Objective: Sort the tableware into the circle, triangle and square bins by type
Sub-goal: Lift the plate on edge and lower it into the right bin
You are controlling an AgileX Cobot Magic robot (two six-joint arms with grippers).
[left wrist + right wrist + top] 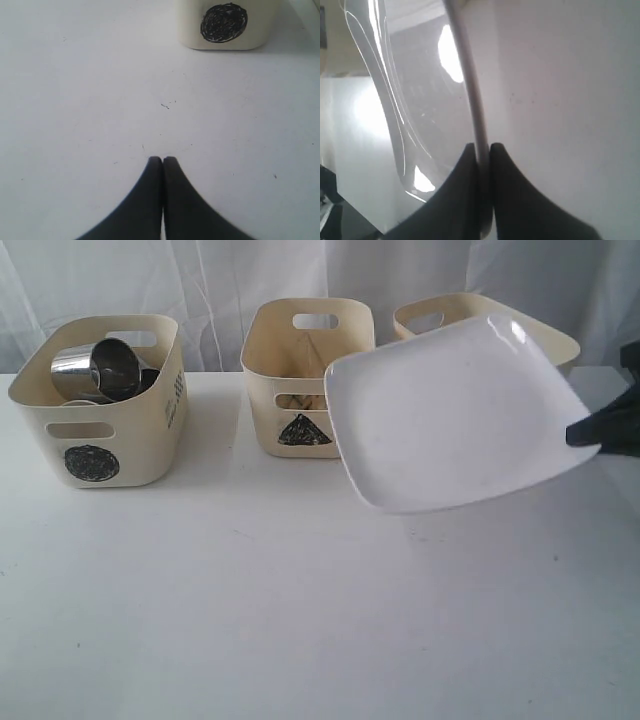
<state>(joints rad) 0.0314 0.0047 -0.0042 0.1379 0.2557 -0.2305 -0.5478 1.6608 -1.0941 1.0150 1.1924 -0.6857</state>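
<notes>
The large white squarish plate (455, 415) hangs tilted in the air in front of the right-hand bin (415, 318), its face toward the camera. My right gripper (592, 430) is shut on its right edge; in the right wrist view the fingers (512, 200) pinch the plate's rim (470, 75). The circle bin (100, 410) on the left holds steel mugs (100, 368). The triangle bin (300, 370) in the middle shows pale pieces through its slot. My left gripper (163, 160) is shut and empty over bare table, near the circle bin (225, 25).
The white table (250, 600) stretches toward the camera in front of the bins. A white curtain (220, 280) hangs behind. The plate hides most of the right-hand bin and its mark.
</notes>
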